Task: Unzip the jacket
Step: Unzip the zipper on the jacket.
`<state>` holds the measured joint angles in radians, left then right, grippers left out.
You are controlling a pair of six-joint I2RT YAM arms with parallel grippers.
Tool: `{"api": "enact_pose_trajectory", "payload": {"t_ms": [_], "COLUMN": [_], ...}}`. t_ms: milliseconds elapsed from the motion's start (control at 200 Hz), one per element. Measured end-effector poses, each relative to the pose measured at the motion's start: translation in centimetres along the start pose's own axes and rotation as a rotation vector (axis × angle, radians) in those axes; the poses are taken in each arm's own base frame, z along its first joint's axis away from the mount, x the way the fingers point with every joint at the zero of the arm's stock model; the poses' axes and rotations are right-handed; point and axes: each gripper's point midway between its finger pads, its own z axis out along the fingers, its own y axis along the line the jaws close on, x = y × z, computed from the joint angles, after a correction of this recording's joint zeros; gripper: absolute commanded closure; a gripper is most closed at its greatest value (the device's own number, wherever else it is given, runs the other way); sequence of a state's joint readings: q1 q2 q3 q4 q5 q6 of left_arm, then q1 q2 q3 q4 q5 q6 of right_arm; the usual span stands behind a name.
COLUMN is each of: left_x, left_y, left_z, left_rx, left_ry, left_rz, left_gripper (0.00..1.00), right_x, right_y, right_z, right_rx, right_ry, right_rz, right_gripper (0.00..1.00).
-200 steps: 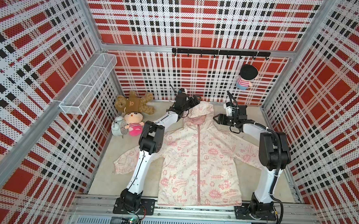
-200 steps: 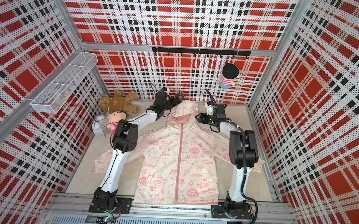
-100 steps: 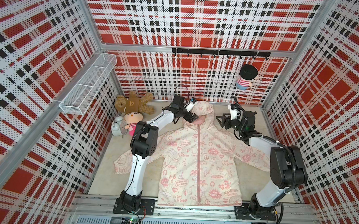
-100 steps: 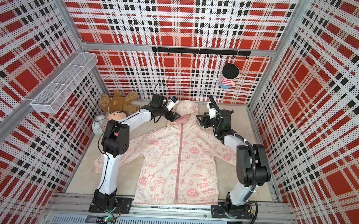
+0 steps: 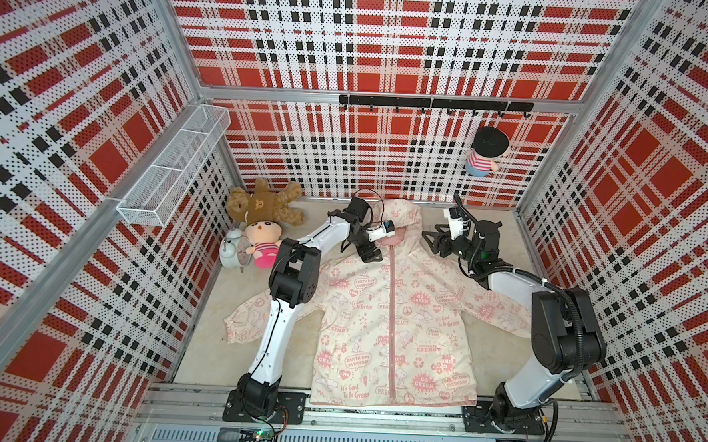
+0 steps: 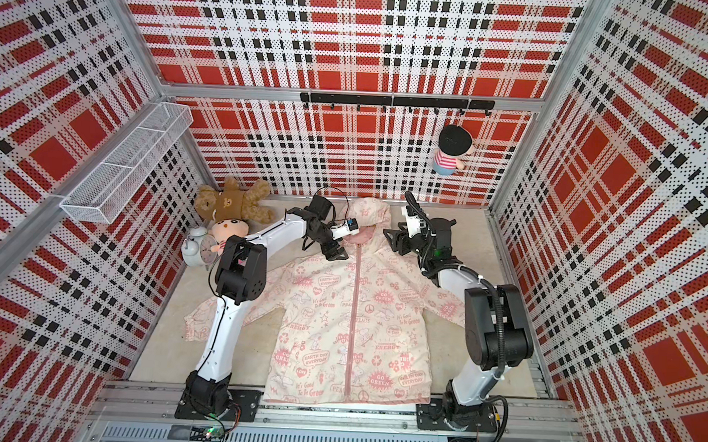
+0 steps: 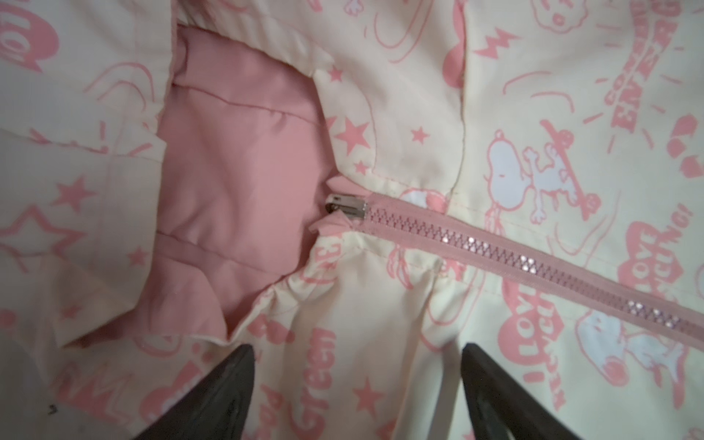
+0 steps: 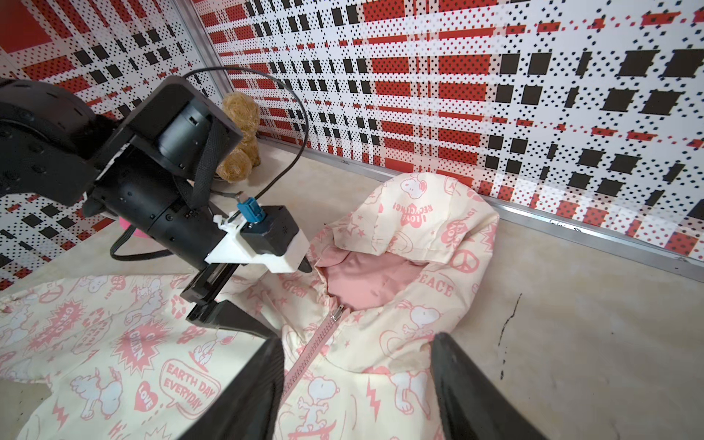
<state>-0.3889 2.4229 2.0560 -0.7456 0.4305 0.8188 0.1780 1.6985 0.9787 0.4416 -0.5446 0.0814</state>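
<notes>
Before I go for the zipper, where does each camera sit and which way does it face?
Both top views: high above the front rail, looking down at the jacket; both arms show, down to the left gripper and right gripper.
Left wrist: over the jacket, looking down on the zipper slider; its two fingers show.
Right wrist: beside the hood, facing the left gripper; its own fingers show too.
Shared: both wrist views show the zipper slider.

Robot lab enclosure, plaid perforated walls (image 5: pixel 395 45), aluminium frame (image 5: pixel 392 100), mounting rail (image 5: pixel 375 420) in front
</notes>
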Motion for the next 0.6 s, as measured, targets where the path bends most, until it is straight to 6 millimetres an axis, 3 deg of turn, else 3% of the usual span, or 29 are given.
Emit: {"api": "enact_pose_trajectory", "payload": {"t_ms": [180,601], "left_x": [-1.4,-2.4], "left_y": [1.3,0.9], "left_z": [0.1,3.0], "left_rx": [-0.03,-0.02], "left_ry": [-0.004,0.032], "left_rz": [0.066,0.163], "left_gripper": [0.15,0.21], "right_x": [0.4,1.6], "right_y": [0.2,1.3], "right_z": [0.1,0.6], "right_rx": [-0.002,-0.011], "right_ry": [0.015,0.068], "right_rz": [-0.012,-0.04], "right_gripper": [0.37,0.38]}}
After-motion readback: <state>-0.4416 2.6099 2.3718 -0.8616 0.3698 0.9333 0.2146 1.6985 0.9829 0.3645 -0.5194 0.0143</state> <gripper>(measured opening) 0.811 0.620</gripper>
